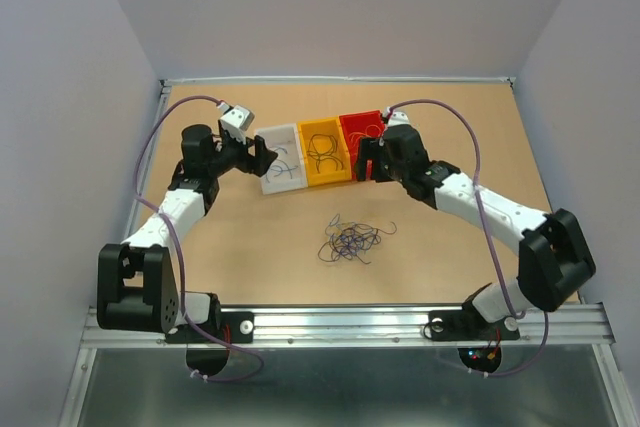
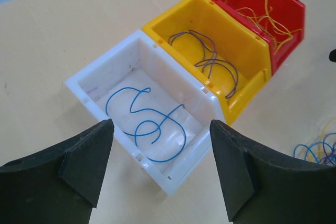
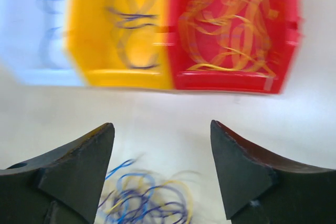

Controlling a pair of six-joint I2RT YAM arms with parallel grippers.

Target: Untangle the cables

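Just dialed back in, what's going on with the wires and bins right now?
Wires are apparently being sorted by colour. The white bin holds a blue wire, the yellow bin dark purple wires, the red bin yellow-orange wires. A mixed tangle lies on the table in front of the bins. The left tool is open and empty by the white bin; the right tool, also open and empty, is by the red bin.

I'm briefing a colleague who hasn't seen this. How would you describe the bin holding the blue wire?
On the tan table, three bins stand side by side in a row. The white bin is at the row's left end, next to the yellow bin. It alone is white, and it holds only curly blue wire.
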